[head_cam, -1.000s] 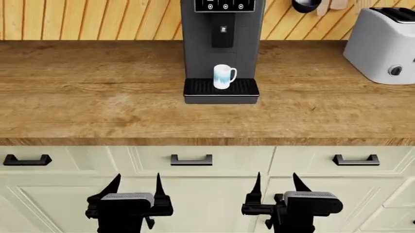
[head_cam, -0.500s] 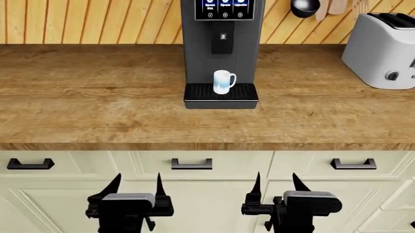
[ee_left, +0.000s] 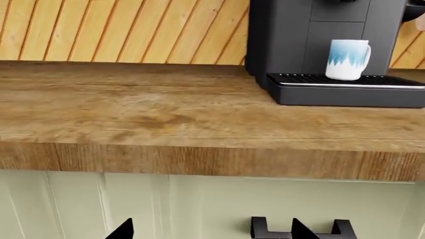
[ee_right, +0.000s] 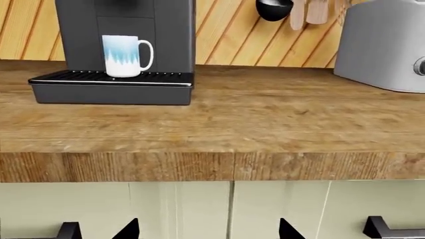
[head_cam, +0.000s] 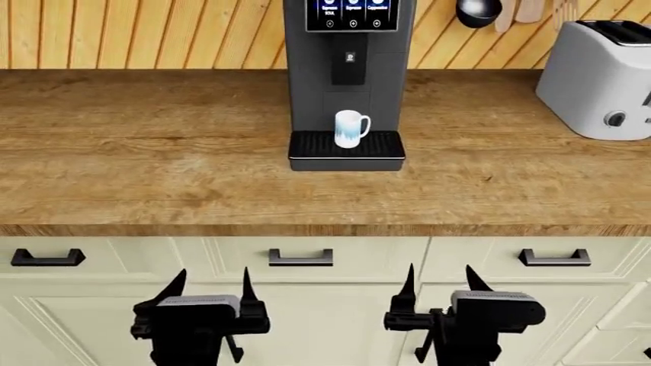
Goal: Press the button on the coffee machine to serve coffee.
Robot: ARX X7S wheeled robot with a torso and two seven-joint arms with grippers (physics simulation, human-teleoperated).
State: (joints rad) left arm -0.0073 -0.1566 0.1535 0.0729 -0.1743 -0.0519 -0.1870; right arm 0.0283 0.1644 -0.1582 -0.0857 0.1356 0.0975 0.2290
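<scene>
Black and grey are the two grippers seen nearest in the head view: the left gripper point(head_cam: 210, 284) and the right gripper point(head_cam: 440, 279), each with two pointed fingers spread apart and nothing held between them, both held low in front of the cabinets. Behind them, three black drawer handles point(head_cam: 300, 258) are counted on the pale green cabinet fronts point(head_cam: 458, 259). Above these, one wooden countertop point(head_cam: 152, 152) is shown. At its middle rear, against the plank wall, one coffee machine point(head_cam: 346, 76) is placed, dark grey, with its black ribbed drip tray point(head_cam: 346, 150) projecting forward. One white mug point(head_cam: 350, 127) with a blue pattern is stood on the tray beneath the spout. On the machine's glossy screen point(head_cam: 352, 14), three drink icons are displayed with small captions too blurred to be read. One white toaster point(head_cam: 600, 76) is placed at the right rear of the countertop, well apart from the machine. Hanging utensils point(head_cam: 478, 11) are partly visible on the wall between machine and toaster.
</scene>
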